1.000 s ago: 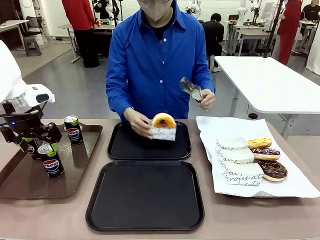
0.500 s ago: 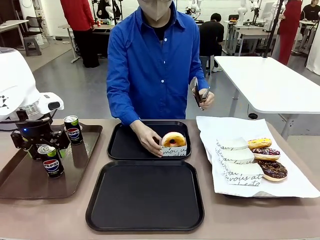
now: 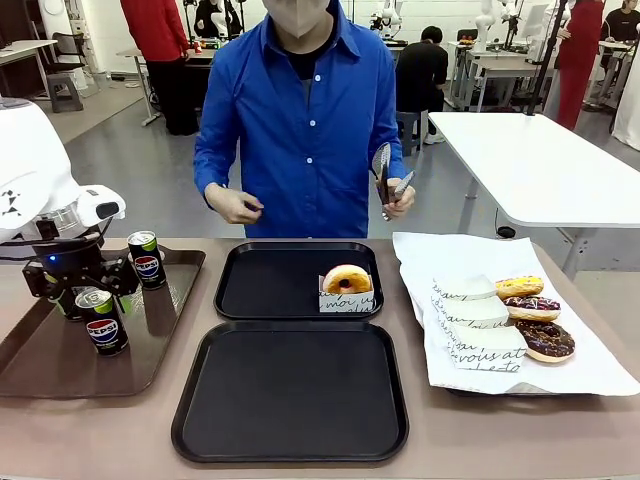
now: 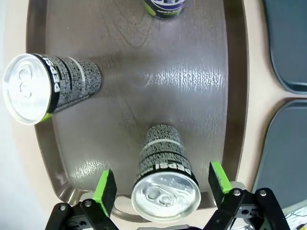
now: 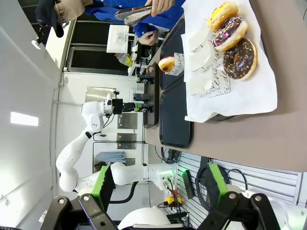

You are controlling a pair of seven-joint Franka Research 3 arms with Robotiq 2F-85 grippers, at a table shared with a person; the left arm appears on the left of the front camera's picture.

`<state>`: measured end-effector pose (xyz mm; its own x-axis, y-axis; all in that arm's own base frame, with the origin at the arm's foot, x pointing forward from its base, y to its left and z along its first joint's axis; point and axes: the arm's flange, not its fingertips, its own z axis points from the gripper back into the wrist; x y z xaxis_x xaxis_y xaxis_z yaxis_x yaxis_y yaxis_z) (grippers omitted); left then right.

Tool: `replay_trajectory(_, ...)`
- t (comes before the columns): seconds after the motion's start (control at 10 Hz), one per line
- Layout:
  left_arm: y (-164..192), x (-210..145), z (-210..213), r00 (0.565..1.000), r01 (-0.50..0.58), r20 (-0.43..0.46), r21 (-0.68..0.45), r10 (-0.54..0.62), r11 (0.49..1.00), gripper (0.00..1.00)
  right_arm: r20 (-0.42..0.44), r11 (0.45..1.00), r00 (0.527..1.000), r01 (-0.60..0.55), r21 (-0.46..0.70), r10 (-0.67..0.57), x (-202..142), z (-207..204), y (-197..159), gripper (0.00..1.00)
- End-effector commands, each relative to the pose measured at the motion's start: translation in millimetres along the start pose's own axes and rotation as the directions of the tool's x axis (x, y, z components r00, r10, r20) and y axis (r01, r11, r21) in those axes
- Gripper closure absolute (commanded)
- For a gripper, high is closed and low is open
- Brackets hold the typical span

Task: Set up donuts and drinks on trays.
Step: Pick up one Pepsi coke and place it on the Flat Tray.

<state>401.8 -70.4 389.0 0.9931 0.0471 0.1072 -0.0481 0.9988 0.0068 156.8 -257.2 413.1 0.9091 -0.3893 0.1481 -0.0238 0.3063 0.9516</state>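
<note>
A glazed donut (image 3: 347, 280) in its white sleeve lies at the right of the far black tray (image 3: 260, 285); the right wrist view has it as a small donut (image 5: 167, 63). The near black tray (image 3: 290, 390) holds nothing. Three Pepsi cans stand on a brown tray (image 3: 40, 365): one can (image 3: 147, 260) at the back, one can (image 3: 100, 320) under my left gripper (image 3: 88, 285), one half hidden behind it. My left gripper (image 4: 162, 184) is open, its green pads (image 4: 104, 190) either side of that can (image 4: 165, 191) without touching. My right gripper (image 5: 159, 182) is open, holding nothing, well away from the table.
White paper (image 3: 600, 370) at the right carries three more donuts (image 3: 545, 340) and several empty sleeves (image 3: 480, 335). The person stands behind the table with tongs (image 3: 385, 185) in one hand, the other hand (image 3: 235, 205) drawn back. Another can (image 4: 43, 88) stands close beside the straddled one.
The person laid the sleeved donut on the far black tray and pulled the hand back. My left arm shifted slightly right over the cans, and is still moving, jaws open.
</note>
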Motion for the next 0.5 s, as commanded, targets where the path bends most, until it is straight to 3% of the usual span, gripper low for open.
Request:
replay_trajectory(0.0, -1.2, 12.4, -5.1, 0.999, -0.041, 0.002, -0.002, 0.041, 0.999, 0.0, 0.002, 1.0, 1.0, -0.007, 0.013, 0.007, -0.3, 0.2, -0.4, 0.0)
replay_trajectory(0.4, -4.3, 14.0, -14.0, 0.999, -0.036, -0.03, 0.004, 0.036, 0.999, 0.0, 0.002, 1.0, 1.0, -0.007, 0.013, 0.007, -0.3, 0.2, -0.4, 0.0)
